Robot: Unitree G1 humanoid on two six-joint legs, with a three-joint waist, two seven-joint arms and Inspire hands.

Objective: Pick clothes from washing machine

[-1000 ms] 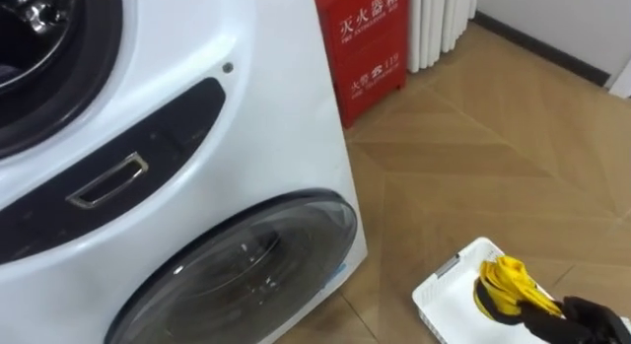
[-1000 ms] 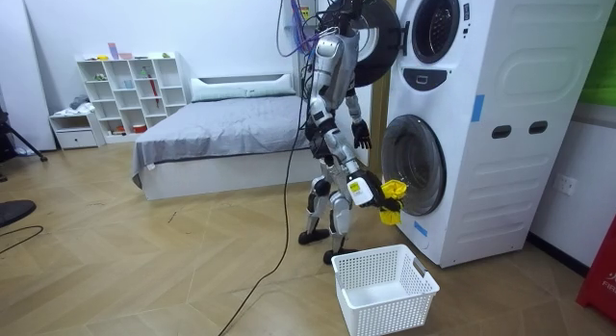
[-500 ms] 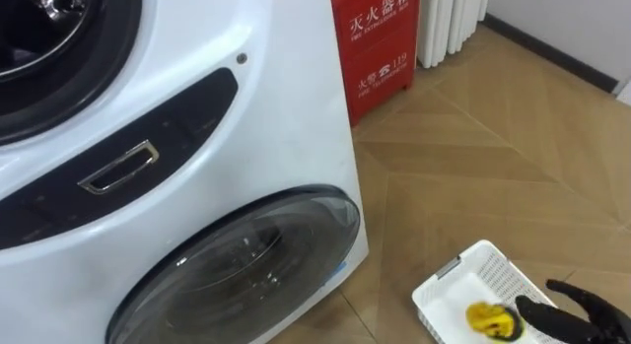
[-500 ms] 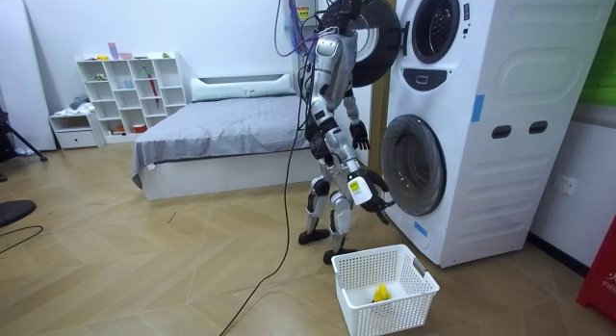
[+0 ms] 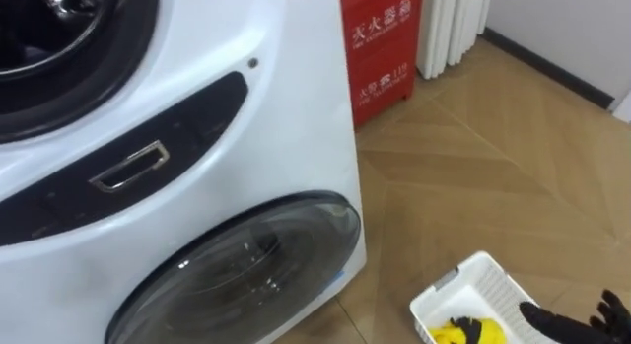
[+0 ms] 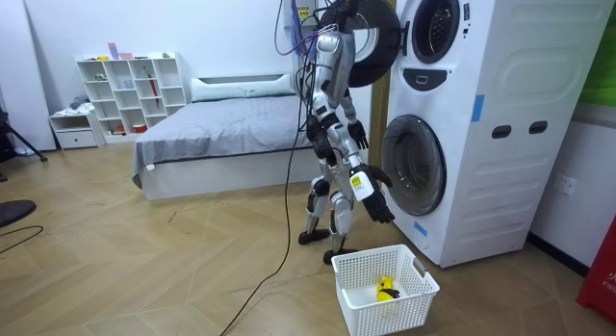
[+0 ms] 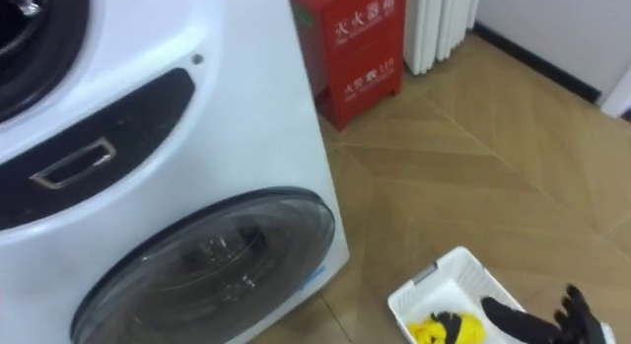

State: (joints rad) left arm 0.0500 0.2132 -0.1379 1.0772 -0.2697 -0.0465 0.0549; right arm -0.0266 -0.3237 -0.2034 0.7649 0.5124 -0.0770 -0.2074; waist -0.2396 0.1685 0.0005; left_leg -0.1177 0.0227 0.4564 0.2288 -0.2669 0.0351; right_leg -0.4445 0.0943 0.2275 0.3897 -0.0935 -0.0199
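Yellow crumpled garment (image 5: 461,333), lying in white plastic lattice basket (image 6: 387,317) on wooden floor; right hand (image 5: 557,321) above, fingers spread, empty.

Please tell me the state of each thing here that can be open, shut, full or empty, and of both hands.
upper door: open.
lower door: shut.
white basket: upright on the floor, holds the yellow cloth.
yellow cloth: lying loose in the basket, in no hand.
right hand: open, empty, above the basket.
left hand: before the machine, at a height between the two doors.
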